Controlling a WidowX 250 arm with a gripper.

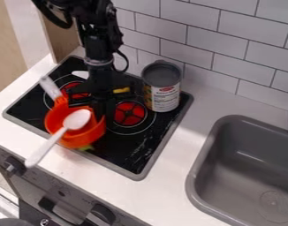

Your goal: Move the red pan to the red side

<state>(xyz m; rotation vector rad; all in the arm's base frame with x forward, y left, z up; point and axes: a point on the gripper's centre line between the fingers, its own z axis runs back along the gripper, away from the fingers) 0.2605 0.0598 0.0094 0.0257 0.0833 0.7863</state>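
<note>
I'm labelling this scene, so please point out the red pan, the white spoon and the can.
Red pan [87, 138]: camera view, on its outer wall.
White spoon [77, 119]: camera view, on its bowl.
Can [164, 97]: camera view, on its label.
</note>
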